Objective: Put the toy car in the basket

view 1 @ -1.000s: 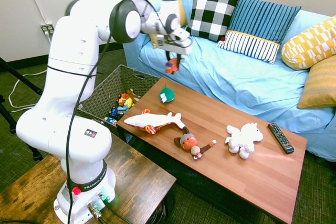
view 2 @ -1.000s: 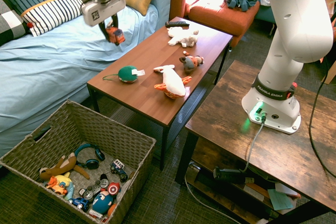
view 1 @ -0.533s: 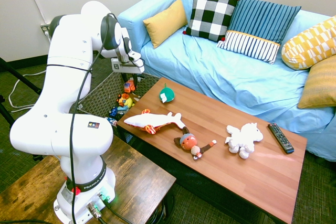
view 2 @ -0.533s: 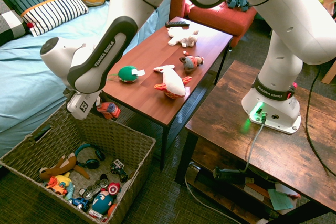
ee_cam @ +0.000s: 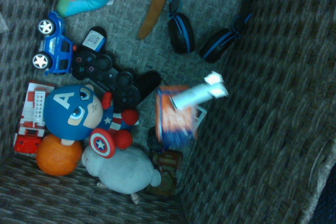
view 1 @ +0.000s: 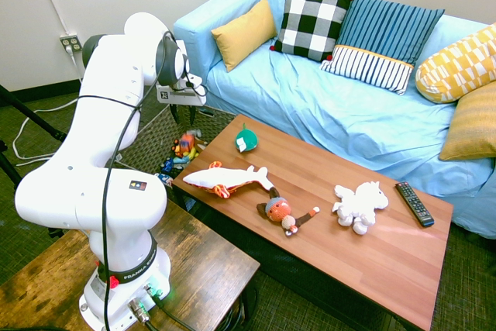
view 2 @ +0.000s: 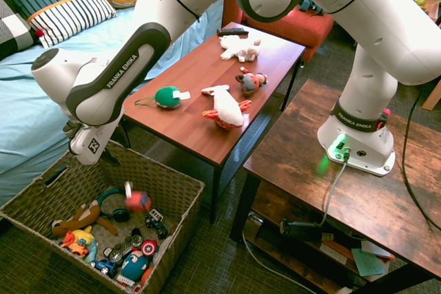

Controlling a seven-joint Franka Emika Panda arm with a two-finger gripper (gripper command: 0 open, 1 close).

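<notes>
One toy car (view 2: 136,200) midair inside basket (view 2: 180,186)

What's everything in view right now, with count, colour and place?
toy car: one, orange-red, blurred in mid-air inside the basket, free of the gripper
basket: one, grey-brown wicker, on the floor beside the coffee table
basket contents: blue headphones, Captain America plush, blue car, black game controller, orange ball, grey plush
coffee table: one, reddish wood, before the sofa
table toys: green-and-white round toy, whale plush, monkey plush, white plush
remote: one, black, on the table
sofa: one, light blue, with cushions
gripper: one, white, above the basket
</notes>
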